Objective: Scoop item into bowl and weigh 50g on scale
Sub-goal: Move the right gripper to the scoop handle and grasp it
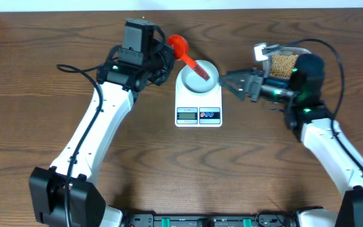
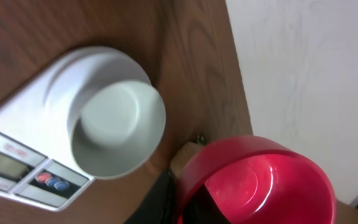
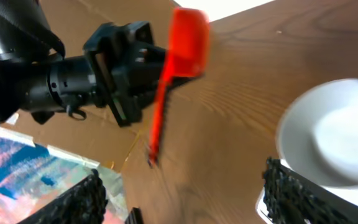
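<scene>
Sitting at scale [image 1: 188,101] far edge: bowl [image 1: 194,82]; scoop [image 1: 180,44] handle over rim.

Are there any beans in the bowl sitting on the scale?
No, the left wrist view looks into the bowl on the scale, and its inside is bare and white.

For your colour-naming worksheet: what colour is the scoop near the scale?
Bright red-orange. The scoop shows best, cup and handle together, in the overhead view.
</scene>
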Controlling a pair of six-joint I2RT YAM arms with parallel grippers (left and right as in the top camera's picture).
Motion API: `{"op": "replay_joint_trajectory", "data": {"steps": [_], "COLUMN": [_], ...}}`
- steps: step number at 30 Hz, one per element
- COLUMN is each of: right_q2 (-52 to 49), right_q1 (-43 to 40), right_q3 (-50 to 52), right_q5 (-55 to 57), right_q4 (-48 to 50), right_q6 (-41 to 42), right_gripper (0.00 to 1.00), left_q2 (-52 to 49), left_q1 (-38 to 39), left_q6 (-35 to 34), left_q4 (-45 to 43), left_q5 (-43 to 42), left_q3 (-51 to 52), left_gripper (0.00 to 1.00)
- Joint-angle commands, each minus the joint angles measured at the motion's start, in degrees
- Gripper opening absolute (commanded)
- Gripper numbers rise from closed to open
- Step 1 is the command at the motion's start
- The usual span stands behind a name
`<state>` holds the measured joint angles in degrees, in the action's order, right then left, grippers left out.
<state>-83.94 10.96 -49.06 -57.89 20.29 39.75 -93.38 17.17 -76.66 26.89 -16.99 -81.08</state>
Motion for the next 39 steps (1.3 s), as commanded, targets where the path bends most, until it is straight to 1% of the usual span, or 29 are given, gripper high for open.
{"op": "replay_joint_trajectory", "data": {"steps": [1, 4, 8, 14, 18, 24, 30, 33, 39], "right_q2": [0.33, 0.33, 0.33, 0.33, 0.33, 0.33, 0.33, 0.33, 0.33], "right_q1": [3.61, 5.60, 6.69, 7.15, 7.52, 7.52, 7.61, 8.20, 9.01], "right_q3": [-0.96, -0.96, -0.98, -0.98, -0.96, -0.96, -0.96, -0.96, -0.96], "right_q5": [10.16, 14.60, 16.24, 16.83, 16.87, 16.85, 16.85, 17.03, 17.79], "right_q4": [0.63, 0.81, 1.51, 3.52, 3.54, 3.54, 3.52, 3.54, 3.54], "right_q6": [6.97, 8.48, 9.09, 9.07, 9.05, 9.07, 9.07, 9.09, 9.11], "right_gripper": [0.75, 0.70, 0.61, 0.51, 0.39, 0.27, 0.24, 0.26, 0.27], "left_q2": [-0.74, -0.74, -0.74, -0.74, -0.74, -0.74, -0.74, -0.74, -0.74], "left_q1": [0.55, 1.14, 1.88, 3.69, 5.03, 5.16, 5.16, 5.16, 5.16], "left_q6": [-5.79, -6.88, -6.86, -6.84, -6.82, -6.84, -6.84, -6.84, -6.84], "left_q4": [0.24, 0.22, 0.24, 0.55, 1.42, 1.77, 1.73, 1.70, 1.70], "left_q5": [1.42, 1.42, 1.42, 1.40, 1.44, 1.44, 1.46, 1.46, 1.44], "left_q3": [-0.52, -0.52, -0.52, -0.52, -0.52, -0.52, -0.52, -0.52, -0.52], "left_gripper": [0.07, 0.07, 0.07, 0.07, 0.07, 0.07, 0.07, 0.07, 0.07]}}
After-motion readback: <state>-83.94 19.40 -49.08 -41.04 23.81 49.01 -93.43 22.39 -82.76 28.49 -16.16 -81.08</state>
